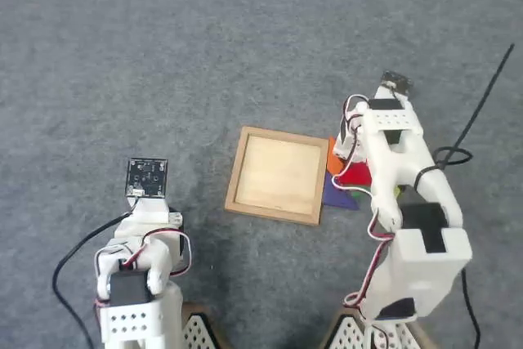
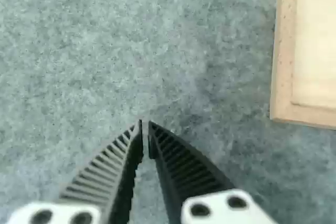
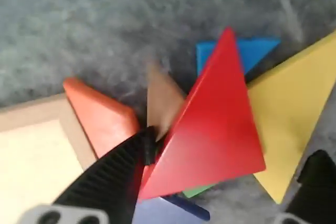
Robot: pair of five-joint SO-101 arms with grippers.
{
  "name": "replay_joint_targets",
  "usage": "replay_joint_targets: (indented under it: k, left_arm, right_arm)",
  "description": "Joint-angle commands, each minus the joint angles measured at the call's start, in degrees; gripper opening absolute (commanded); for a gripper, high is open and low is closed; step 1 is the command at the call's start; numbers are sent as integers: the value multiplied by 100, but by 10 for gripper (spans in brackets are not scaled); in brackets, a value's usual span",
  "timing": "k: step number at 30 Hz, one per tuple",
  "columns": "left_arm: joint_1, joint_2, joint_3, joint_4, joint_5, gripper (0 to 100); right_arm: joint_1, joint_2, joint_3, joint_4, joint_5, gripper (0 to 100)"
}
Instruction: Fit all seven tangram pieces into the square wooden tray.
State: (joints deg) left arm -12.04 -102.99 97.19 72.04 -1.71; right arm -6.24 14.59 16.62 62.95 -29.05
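The square wooden tray (image 1: 278, 175) lies flat near the middle of the grey carpet (image 1: 163, 71), turned slightly so that its sides run a little askew to the table edge. The pieces lie heaped just beside its right side, under the right arm (image 1: 400, 169). From above, parts of the red triangle (image 1: 356, 174), an orange piece (image 1: 333, 158) and a purple piece (image 1: 337, 194) show past the arm.

The right wrist view gives the heap close up. The red triangle (image 3: 210, 129) lies uppermost and tilted, its long axis running from the right gripper (image 3: 231, 148) out to a sharp corner that points at the blue piece (image 3: 249, 51). A yellow triangle (image 3: 291, 103) lies beside it, and the orange piece (image 3: 102, 116) rests against the tray rim (image 3: 31, 109). The jaws stand wide apart, one fingertip (image 3: 144, 148) touching the red triangle's edge.

The left gripper (image 2: 144, 124) hangs over bare carpet near the tray's corner (image 2: 286, 103), its jaws together on nothing.
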Motion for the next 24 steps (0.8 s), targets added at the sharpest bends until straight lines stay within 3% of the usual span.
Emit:
replay_joint_targets:
  k: [1, 9, 16, 24]
  left_arm:
    - [-9, -105, -75, 18, 97, 18]
    - [-9, -105, -75, 18, 97, 18]
    - [-9, -105, -75, 18, 97, 18]
    - [-9, -105, -75, 18, 97, 18]
  right_arm:
    - [92, 66, -360, 215, -167, 423]
    - [295, 338, -501, 585, 0, 406]
    - [295, 391, -492, 585, 79, 193]
    - [295, 312, -519, 602, 141, 195]
